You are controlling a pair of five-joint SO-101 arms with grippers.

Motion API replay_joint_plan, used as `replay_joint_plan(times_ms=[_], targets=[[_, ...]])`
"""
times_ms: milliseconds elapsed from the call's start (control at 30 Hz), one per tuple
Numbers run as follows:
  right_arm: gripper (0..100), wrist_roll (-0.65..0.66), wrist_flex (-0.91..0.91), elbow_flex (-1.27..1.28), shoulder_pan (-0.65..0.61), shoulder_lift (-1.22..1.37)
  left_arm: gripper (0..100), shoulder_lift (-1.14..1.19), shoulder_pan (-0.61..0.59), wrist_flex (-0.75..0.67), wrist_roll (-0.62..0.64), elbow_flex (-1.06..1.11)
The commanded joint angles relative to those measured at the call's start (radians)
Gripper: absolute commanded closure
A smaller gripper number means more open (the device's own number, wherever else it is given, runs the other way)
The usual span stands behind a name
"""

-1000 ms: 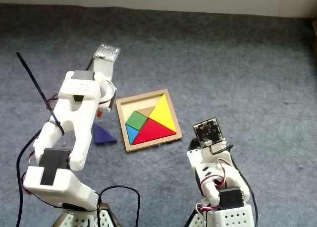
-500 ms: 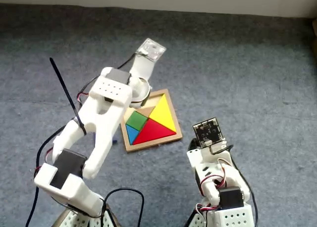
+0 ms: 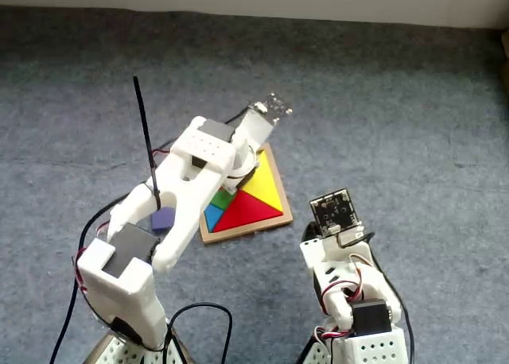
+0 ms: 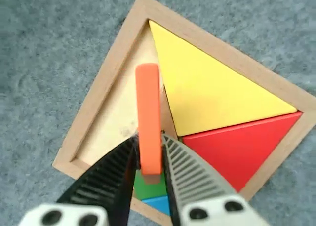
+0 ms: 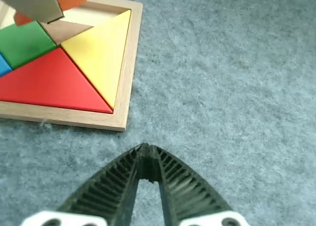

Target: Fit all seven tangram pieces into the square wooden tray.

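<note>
Tray point(image 3: 248, 226): square, pale wood with a raised rim, lying flat on the grey carpet point(image 3: 398, 102) near the middle of the high view; part of its floor is bare wood.
Yellow triangle point(image 4: 212, 88): large, seated flat on the tray's 3 o'clock side, its long edge along the rim.
Red triangle point(image 4: 242, 147): equally large, filling the 5 o'clock side and sharing an edge with the yellow one.
Green square point(image 5: 22, 41): small, at 9 o'clock of the tray's centre, touching the red triangle.
Blue triangle point(image 3: 211, 215): small, in the 7 o'clock corner, just beside the green square.
Brown triangle point(image 5: 64, 31): small, flat in the tray, its tip meeting the yellow and green pieces.
Orange piece point(image 4: 148, 112): a thin slab that I see edge-on, so I cannot tell its outline; it stands upright over the bare floor.
Purple piece point(image 3: 163, 218): on the carpet at 9 o'clock of the tray, partly hidden by my left arm point(image 3: 191, 181).
Left gripper point(image 4: 148, 139): above the tray, both fingers clamped on the orange piece's flat faces.
Right gripper point(image 5: 146, 149): over carpet at 4 o'clock of the tray, fingers pressed together with nothing between them.
</note>
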Motion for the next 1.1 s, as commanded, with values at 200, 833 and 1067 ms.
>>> replay_joint_plan(times_ms=[200, 833, 1067], targets=[[99.2, 0.014, -0.001, 0.081, -0.013, -0.016, 83, -0.005, 0.012, -0.009, -0.011, -0.038], [99.2, 0.014, -0.001, 0.081, -0.015, -0.016, 83, 0.002, -0.131, -0.017, 0.021, -0.084], [99.2, 0.014, -0.001, 0.081, -0.015, -0.016, 82, 0.004, -0.171, -0.015, 0.098, -0.119]])
